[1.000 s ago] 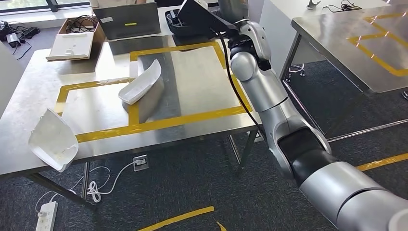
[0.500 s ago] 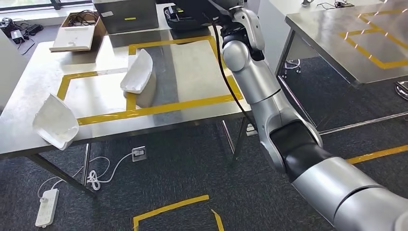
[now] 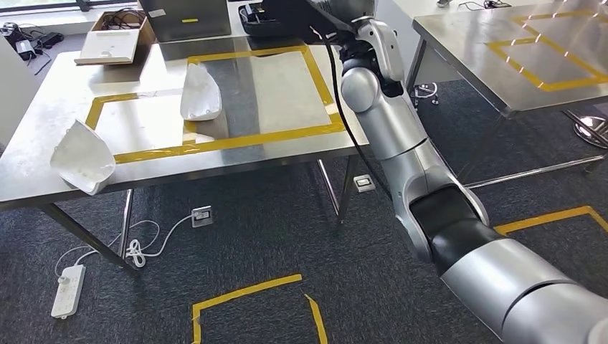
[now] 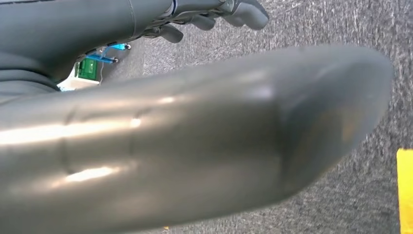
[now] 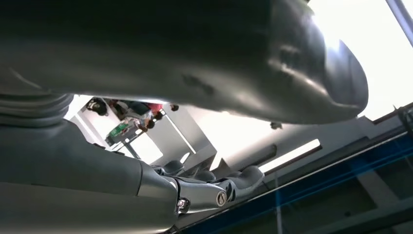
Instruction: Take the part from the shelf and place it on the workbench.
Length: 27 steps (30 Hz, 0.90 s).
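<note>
Progress first: two white parts already lie on the steel desk (image 3: 287, 93). One (image 3: 82, 158) sits at the near left corner outside the yellow tape (image 3: 236, 140). The other (image 3: 199, 93) lies across the tape line that splits the marked outline. No shelf appears from the head camera, so you can't confirm where either part came from.

Your right arm reaches up past the desk's far right corner and ends in a dark, flat, angular shape at the top edge of the picture. It may be a carried part or only the back of the right hand (image 5: 204, 187); I cannot tell. At that wrist, dark fingers curl under a broad grey thumb with bright ceiling behind them, and whether they clasp anything is hidden. By my reading, at least one placement may remain.

The left hand (image 4: 146, 146) hangs over grey carpet. Its thumb covers most of that picture (fingertips just peek past), so I cannot tell whether it is slack or clenched.

- **White parts:** thin, moulded, matte shells, curved like scoops, with a hollow side and sharp rims.
- **Desk:** brushed, reflective metal on slim legs.
- **Carpet:** coarse and speckled.
</note>
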{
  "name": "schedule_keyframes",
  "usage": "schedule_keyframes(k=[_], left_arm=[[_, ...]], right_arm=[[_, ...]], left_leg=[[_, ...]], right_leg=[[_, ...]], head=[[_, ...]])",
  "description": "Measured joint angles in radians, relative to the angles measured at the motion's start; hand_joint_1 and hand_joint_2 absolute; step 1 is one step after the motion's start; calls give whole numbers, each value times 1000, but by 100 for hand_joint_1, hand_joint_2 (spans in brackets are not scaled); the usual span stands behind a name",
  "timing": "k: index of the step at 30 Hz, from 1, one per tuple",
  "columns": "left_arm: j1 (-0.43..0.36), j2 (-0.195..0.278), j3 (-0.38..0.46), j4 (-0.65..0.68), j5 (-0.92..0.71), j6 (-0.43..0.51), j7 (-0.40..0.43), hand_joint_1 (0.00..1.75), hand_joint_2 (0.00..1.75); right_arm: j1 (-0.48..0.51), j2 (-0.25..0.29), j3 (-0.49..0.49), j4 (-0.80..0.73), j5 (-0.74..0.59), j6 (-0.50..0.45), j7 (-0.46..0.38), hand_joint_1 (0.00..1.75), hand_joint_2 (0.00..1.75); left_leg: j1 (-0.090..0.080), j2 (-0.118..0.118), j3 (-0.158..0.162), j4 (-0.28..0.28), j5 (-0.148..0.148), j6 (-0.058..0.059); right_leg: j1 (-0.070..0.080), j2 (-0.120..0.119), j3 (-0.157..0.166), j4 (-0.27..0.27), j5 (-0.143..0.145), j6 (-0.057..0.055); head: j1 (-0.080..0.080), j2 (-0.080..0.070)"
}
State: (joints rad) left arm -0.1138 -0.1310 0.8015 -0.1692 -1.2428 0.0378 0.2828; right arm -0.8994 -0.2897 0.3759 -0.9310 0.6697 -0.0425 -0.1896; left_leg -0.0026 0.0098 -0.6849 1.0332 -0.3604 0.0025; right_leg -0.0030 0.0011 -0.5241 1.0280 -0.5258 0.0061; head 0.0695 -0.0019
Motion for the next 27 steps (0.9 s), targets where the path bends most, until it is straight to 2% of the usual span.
schedule_keyframes(k=[1, 2, 3, 5, 6, 7, 8, 9, 10, 11, 12, 13, 14, 16, 17, 18, 19, 20, 21, 22, 23, 24, 25, 26, 27], left_arm=[[1, 0, 0, 0, 0, 0, 0, 0, 0], [3, 0, 1, 0, 0, 0, 0, 0, 0], [4, 0, 2, 0, 0, 0, -1, 0, 0], [5, -1, 5, 0, 2, 0, -2, 0, 0], [7, -2, 7, 0, 4, 1, -3, 0, 0], [9, -2, 10, 0, 8, 1, -5, 0, 0], [12, -2, 15, 0, 14, 3, -8, 0, 0], [15, -2, 20, 0, 19, 5, -10, 0, 0], [19, -2, 25, 0, 25, 8, -11, 0, 0], [21, -3, 29, 0, 29, 10, -12, 0, 0], [22, -4, 33, 0, 32, 12, -11, 0, 0], [23, -6, 38, 0, 35, 13, -10, 0, 0], [25, -8, 43, 0, 37, 14, -8, 0, 0], [31, -12, 51, 0, 40, 15, -5, 0, 0], [34, -13, 54, 0, 40, 15, -4, 0, 0], [36, -14, 56, 0, 39, 15, -1, 0, 0], [36, -14, 58, 0, 38, 14, 2, 0, 0], [37, -15, 59, 0, 35, 14, 8, 0, 0], [37, -16, 61, 0, 32, 12, 15, 0, 0], [38, -17, 62, 0, 27, 11, 22, 0, 0], [40, -19, 64, 0, 22, 10, 29, 0, 0], [41, -20, 64, 0, 18, 9, 34, 0, 0], [42, -22, 65, 0, 15, 8, 36, 0, 0], [42, -24, 66, 0, 13, 7, 38, 0, 0], [43, -25, 66, 0, 13, 7, 38, 0, 0]], right_arm=[[-7, -1, -2, 6, -2, -3, 0, 0, 0], [-9, -1, -4, 12, -6, -10, 1, 0, 0], [-6, -2, -9, 18, -10, -21, 0, 0, 0], [22, -11, -27, 26, -25, -45, -5, 0, 0], [50, -18, -38, 29, -33, -54, -12, 0, 0], [85, -30, -54, 34, -45, -63, -22, 0, 0], [124, -42, -73, 41, -59, -71, -35, 0, 0], [164, -53, -95, 53, -75, -76, -50, 0, 0], [204, -64, -120, 69, -95, -79, -65, 0, 0], [242, -68, -145, 88, -118, -81, -78, 0, 0], [283, -71, -172, 109, -141, -84, -91, 0, 0], [326, -70, -200, 133, -160, -90, -102, 0, 0], [371, -67, -229, 158, -175, -98, -114, 0, 0], [456, -55, -279, 204, -189, -114, -134, 0, 0], [488, -50, -296, 223, -194, -115, -133, 0, 0], [513, -46, -311, 238, -200, -113, -124, 0, 0], [533, -41, -326, 253, -210, -109, -107, 0, 0], [553, -34, -343, 267, -226, -105, -84, 0, 0], [575, -23, -363, 286, -246, -103, -61, 0, 0], [599, -10, -387, 312, -266, -103, -44, 0, 0], [626, 7, -415, 345, -285, -107, -36, 0, 0], [654, 24, -444, 380, -298, -113, -37, 0, 0], [678, 39, -470, 411, -307, -118, -43, 0, 0], [696, 50, -492, 436, -311, -122, -50, 0, 0], [705, 55, -503, 447, -313, -123, -53, 0, 0]], left_leg=[[2, -1, -3, 0, -1, -6], [2, -3, -10, 10, -20, -11], [3, -4, -21, 38, -60, -16], [7, -6, -48, 150, -163, -21], [9, -6, -56, 214, -195, -24], [10, -6, -58, 263, -201, -25], [11, -6, -47, 286, -185, -26], [13, -6, -22, 276, -159, -27], [15, -7, 20, 236, -138, -27], [18, -10, 74, 171, -136, -28], [18, -16, 122, 105, -149, -26], [18, -21, 154, 53, -166, -21], [15, -26, 169, 21, -181, -14], [12, -26, 157, 8, -172, 7], [11, -24, 150, 7, -161, 17], [10, -22, 139, 5, -149, 25], [9, -19, 126, 5, -136, 31], [7, -17, 111, 5, -123, 36], [4, -16, 96, 5, -112, 38], [2, -15, 82, 6, -102, 40], [1, -16, 70, 7, -93, 41], [-1, -18, 59, 8, -85, 40], [-3, -19, 49, 10, -77, 39], [-5, -20, 41, 13, -70, 37], [-7, -20, 36, 14, -67, 36]], right_leg=[[-1, 0, -5, -6, 10, -7], [-3, -1, -13, -10, 23, -15], [-7, -2, -23, -15, 37, -21], [-8, -3, -46, -18, 64, -26], [-8, -3, -59, -17, 75, -24], [-8, -5, -71, -17, 86, -22], [-8, -7, -83, -16, 96, -18], [-8, -9, -96, -14, 105, -15], [-9, -11, -108, -12, 114, -10], [-9, -12, -119, -9, 121, -5], [-9, -12, -128, -6, 129, 2], [-8, -13, -132, -4, 136, 10], [-7, -15, -134, -5, 143, 17], [-11, -16, -136, -11, 155, 33], [-13, -15, -144, -4, 142, 38], [-16, -13, -157, 19, 110, 42], [-16, -11, -174, 64, 59, 44], [-16, -10, -191, 126, 2, 44], [-14, -8, -203, 192, -41, 44], [-12, -6, -206, 246, -63, 43], [-10, -5, -195, 272, -60, 40], [-8, -4, -167, 260, -39, 35], [-5, -4, -121, 214, -16, 28], [-2, -5, -68, 145, -7, 19], [0, -6, -39, 105, 0, 14]], head=[[1, 0], [0, 0], [-1, 0], [-3, 0], [-4, 0], [-3, 0], [-3, 0], [-3, 0], [-3, 0], [-3, 0], [-2, 0], [-1, 0], [0, 0], [2, 0], [2, 0], [3, 0], [4, 0], [4, 0], [5, 0], [5, 0], [6, 0], [7, 0], [10, 0], [14, 0], [16, 0]])
